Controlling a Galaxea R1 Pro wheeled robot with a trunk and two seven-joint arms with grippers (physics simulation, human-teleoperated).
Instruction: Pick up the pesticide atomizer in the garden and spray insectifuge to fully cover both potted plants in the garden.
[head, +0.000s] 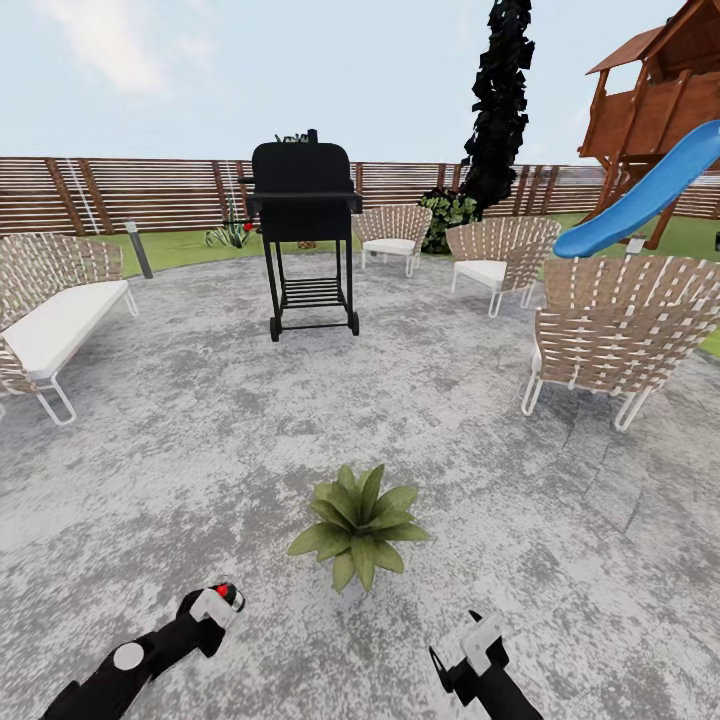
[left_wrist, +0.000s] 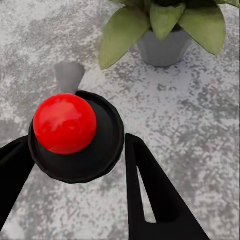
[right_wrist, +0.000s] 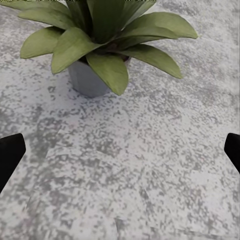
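Patio (head: 200, 420) fills mid-frame, one potted plant (head: 358, 524) at lower centre. Left gripper (left_wrist: 75, 150), lower left, is clamped on the pesticide atomizer (left_wrist: 75, 132) (red-capped); right gripper (right_wrist: 120, 150) gapes, holding nothing. Spraying's up, I reckon: aim the nozzle and squeeze.

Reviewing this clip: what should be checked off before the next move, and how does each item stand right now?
1. atomizer held in left hand: ok, it sits between the fingers.
2. Grey nozzle facing the potted plant: not ok, judging by the left wrist view.
3. Plant close in front of both arms: ok.
4. Insectifuge covering its leaves: not ok, no specks visible.
5. Second potted plant located: cannot tell; a spiky plant stands by the fence, too small to identify.
6. right hand open, empty, clear of the plant: ok.
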